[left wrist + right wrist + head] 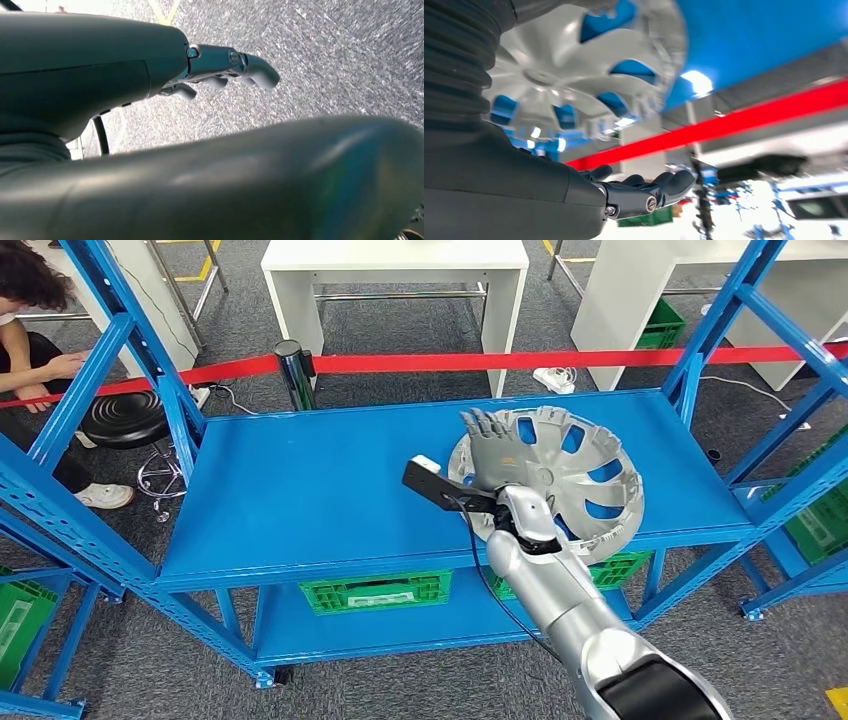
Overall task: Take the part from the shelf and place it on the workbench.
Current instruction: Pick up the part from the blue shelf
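From the head view, the part (560, 475), a silver wheel cover with cut-out spokes, lies dished side up on the right half of the blue shelf (300, 490), its near rim reaching the shelf's front edge. The right hand (492, 445) reaches in from the near side and lies flat over the left portion of the cover, fingers straight and spread, pointing away toward the far edge. It grasps nothing; whether the palm touches the cover is hard to tell from above. The cover is round, so no long axis matters: its centre lies just right of the hand, and the grip probably has to come at the left rim. A red barrier tape (480, 362) runs behind the shelf.

The left wrist view shows the left hand (220, 70) over grey floor (325, 55), fingers loosely curled, holding nothing, so the right arm is clearly nearer.

The right wrist view adds what the head view lacks: the right hand's fingers stretched out flat with the cover's spokes close alongside, though blurred.
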`<action>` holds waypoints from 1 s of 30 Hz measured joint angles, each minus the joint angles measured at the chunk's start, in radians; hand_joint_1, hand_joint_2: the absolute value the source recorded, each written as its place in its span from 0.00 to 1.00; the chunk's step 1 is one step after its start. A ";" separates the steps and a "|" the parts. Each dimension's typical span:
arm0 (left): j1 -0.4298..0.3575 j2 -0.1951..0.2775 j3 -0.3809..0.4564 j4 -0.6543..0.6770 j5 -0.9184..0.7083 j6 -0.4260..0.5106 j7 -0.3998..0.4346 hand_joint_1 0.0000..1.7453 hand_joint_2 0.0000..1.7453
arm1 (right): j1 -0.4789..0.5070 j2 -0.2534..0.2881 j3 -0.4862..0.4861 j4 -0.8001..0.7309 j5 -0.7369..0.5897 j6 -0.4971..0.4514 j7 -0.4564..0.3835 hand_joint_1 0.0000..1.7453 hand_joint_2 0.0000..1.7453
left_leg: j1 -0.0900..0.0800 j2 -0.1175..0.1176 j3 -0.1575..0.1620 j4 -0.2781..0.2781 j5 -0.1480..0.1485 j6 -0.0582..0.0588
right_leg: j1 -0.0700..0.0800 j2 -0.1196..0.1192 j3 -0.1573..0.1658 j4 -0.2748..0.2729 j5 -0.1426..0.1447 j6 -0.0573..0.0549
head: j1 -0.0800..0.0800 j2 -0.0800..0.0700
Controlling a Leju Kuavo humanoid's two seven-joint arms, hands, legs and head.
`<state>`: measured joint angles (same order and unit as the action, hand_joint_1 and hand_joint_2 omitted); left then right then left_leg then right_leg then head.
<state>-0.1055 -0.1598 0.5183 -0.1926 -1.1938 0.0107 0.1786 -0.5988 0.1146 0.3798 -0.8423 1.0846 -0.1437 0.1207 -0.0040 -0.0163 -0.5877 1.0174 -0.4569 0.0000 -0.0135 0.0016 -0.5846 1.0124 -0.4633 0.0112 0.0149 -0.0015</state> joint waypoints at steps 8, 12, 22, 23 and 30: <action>0.000 0.000 0.013 0.000 0.010 0.011 -0.008 0.00 0.00 | 0.054 -0.003 0.129 -0.201 -0.060 0.033 0.037 0.00 1.00 | 0.000 0.000 0.000 0.000 0.000 0.000 | 0.000 0.000 0.000 0.000 0.000 0.000 | 0.000 0.000; 0.001 0.000 0.021 0.000 0.012 0.016 -0.007 0.00 0.00 | 0.084 -0.009 0.156 -0.253 -0.060 0.055 0.104 0.00 1.00 | 0.000 0.000 0.000 0.000 0.000 0.000 | 0.000 0.000 0.000 0.000 0.000 0.000 | 0.000 0.000; 0.018 0.001 0.046 0.000 0.021 0.027 -0.006 0.00 0.00 | 0.239 -0.035 0.161 -0.405 0.058 0.064 0.252 0.00 1.00 | 0.000 0.000 0.000 0.000 -0.001 0.000 | 0.000 0.000 -0.001 0.000 -0.001 0.000 | 0.000 0.000; 0.019 0.001 0.049 0.000 0.021 0.029 -0.007 0.00 0.00 | 0.256 -0.037 0.157 -0.422 0.074 0.069 0.263 0.00 1.00 | 0.000 0.000 0.000 0.000 -0.002 0.000 | 0.000 0.000 -0.001 0.000 -0.002 0.000 | 0.000 0.000; 0.020 0.001 0.057 0.000 0.021 0.032 -0.013 0.00 0.00 | 0.361 -0.055 0.075 -0.511 0.163 0.117 0.295 0.00 1.00 | 0.000 0.000 0.000 0.000 -0.002 0.000 | 0.000 0.000 0.000 0.000 -0.002 0.000 | 0.000 0.000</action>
<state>-0.0857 -0.1591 0.5752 -0.1923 -1.1730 0.0423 0.1653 -0.2374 0.0600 0.4553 -1.3536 1.2478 -0.0268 0.4160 -0.0041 -0.0163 -0.5877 1.0174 -0.4587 -0.0003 -0.0136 0.0015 -0.5849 1.0123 -0.4651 0.0109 0.0149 -0.0015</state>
